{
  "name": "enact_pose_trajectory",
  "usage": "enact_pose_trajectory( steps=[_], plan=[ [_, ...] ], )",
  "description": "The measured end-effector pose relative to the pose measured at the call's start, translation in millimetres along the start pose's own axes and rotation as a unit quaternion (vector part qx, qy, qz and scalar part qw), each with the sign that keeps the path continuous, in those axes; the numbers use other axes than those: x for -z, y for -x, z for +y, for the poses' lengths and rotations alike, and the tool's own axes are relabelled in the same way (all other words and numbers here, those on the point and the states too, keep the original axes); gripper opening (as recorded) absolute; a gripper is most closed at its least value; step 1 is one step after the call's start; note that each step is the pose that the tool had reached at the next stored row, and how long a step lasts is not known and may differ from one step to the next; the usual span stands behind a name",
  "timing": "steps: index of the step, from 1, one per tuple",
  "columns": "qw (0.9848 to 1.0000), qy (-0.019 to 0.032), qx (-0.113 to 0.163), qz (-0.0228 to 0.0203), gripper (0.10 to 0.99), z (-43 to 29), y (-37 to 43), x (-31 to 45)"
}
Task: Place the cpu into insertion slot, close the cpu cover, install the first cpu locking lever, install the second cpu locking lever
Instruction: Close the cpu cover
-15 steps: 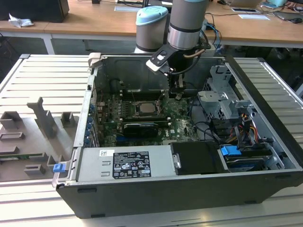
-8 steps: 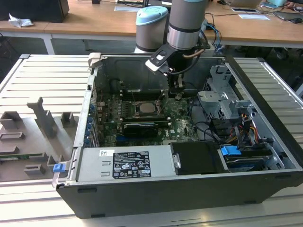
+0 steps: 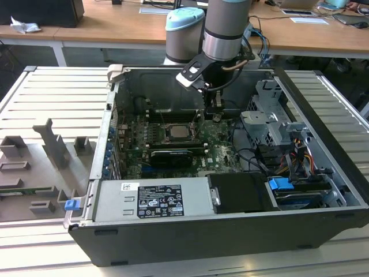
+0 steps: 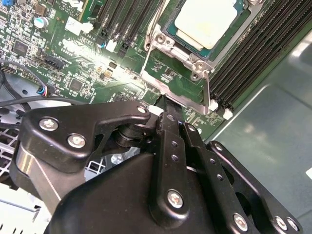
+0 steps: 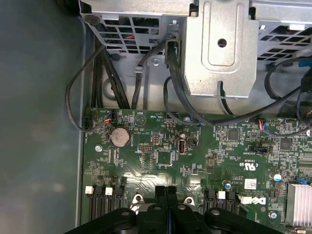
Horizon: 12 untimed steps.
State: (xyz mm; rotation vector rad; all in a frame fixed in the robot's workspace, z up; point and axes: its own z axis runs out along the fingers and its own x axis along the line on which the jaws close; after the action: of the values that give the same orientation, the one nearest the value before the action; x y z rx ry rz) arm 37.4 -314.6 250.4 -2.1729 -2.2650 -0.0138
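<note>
Pincer (image 4: 163,101) tips pressed together at cpu cover (image 4: 163,43) edge, cpu (image 4: 207,22) w/in it, free room twd case wall (image 4: 263,131)

Robotics lab or hardware test workshop, by the signs.

Industrial arm (image 3: 225,23) reaches down over a ribbed metal table (image 3: 52,98). On the table lies a desktop PC case (image 3: 230,242), flat, open side up.

Innards exposed:
- green motherboard (image 5: 170,161)
- bare cpu (image 4: 207,22)
- loose cables (image 5: 78,97)
- steel drive cage (image 5: 219,44)
- power supply (image 3: 153,202)

Grey moulded fixtures (image 3: 55,144) are set out on the table, at the exterior view's left of the case.

Behind the table runs a row of wooden desks (image 3: 115,29), office type. They carry papers (image 3: 308,20) and a black box (image 3: 40,11).
</note>
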Motion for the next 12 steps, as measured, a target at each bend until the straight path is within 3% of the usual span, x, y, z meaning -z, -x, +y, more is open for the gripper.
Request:
enact_pose_trajectory(
  steps=[12],
  plan=[
    [1.0, 0.0, 0.0, 0.0, 0.106, -3.7, -0.2, 0.0]
  ],
)
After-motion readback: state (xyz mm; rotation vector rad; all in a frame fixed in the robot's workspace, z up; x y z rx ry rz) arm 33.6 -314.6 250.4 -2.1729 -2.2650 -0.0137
